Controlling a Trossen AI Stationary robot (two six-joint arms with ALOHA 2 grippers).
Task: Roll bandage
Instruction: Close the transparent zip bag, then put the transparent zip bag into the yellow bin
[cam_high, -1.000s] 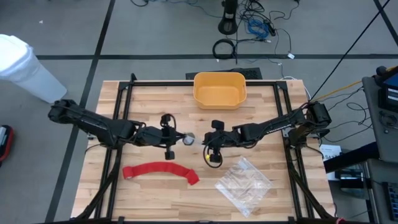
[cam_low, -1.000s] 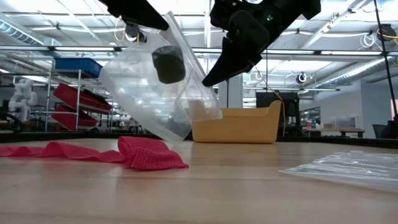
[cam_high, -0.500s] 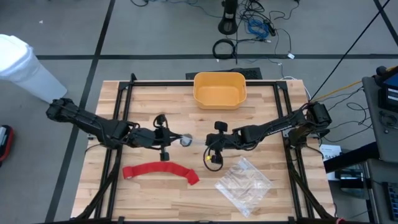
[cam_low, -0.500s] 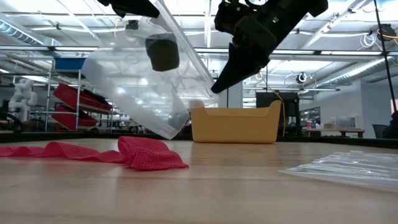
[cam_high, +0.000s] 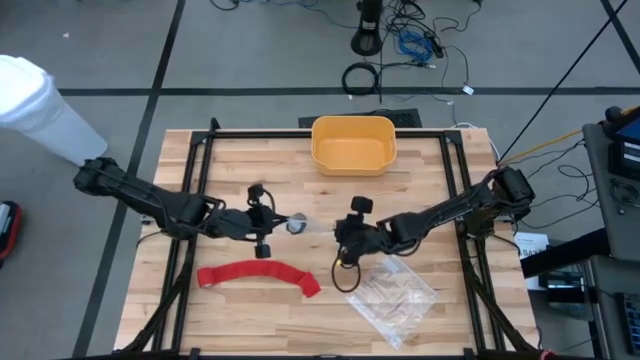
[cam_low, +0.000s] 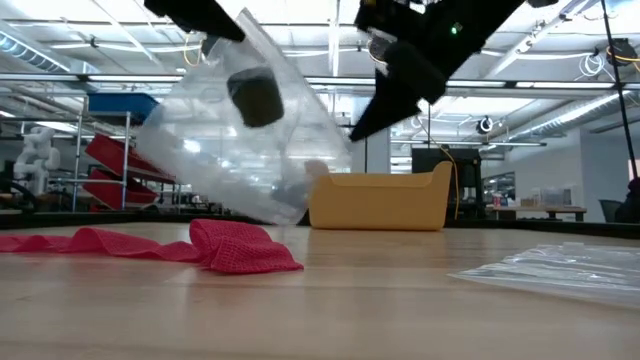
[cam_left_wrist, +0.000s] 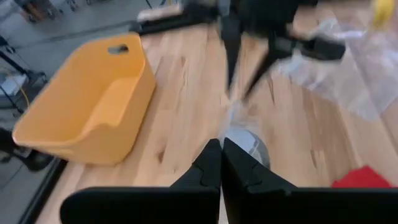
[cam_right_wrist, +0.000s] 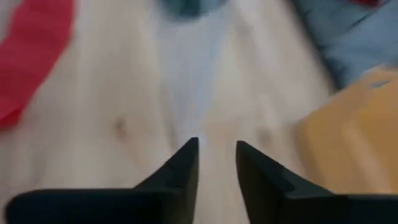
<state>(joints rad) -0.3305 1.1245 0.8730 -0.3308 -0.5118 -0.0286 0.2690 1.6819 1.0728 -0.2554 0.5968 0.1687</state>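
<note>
The red bandage (cam_high: 258, 273) lies flat as a long, slightly curved strip near the front left; its near end shows bunched in the low view (cam_low: 240, 248). No gripper touches it. My left gripper (cam_high: 270, 223) is shut on a clear plastic bag (cam_low: 240, 150) that holds a small dark grey roll (cam_low: 255, 97), above the table's middle. My right gripper (cam_high: 345, 250) stands open just right of that bag, its fingers (cam_right_wrist: 186, 165) pointing toward it. I cannot tell whether they touch the bag. My left gripper pinches the clear bag by its upper edge (cam_left_wrist: 231, 138) between its two shut fingers, coming level from the table's left. The bag hangs slanting below the fingers, clear of the table, with the grey roll (cam_left_wrist: 247, 144) inside it.
A yellow bin (cam_high: 353, 143) stands at the far middle. A second clear crinkled plastic bag (cam_high: 392, 293) lies flat at the front right, just beside my right gripper. Black frame rails run along the table's left and right sides.
My right gripper has opened a little beside the hanging bag, but has barely moved. My left gripper has shifted a little toward the left edge, and the bag with the roll has swung with it. The bandage has not moved.
</note>
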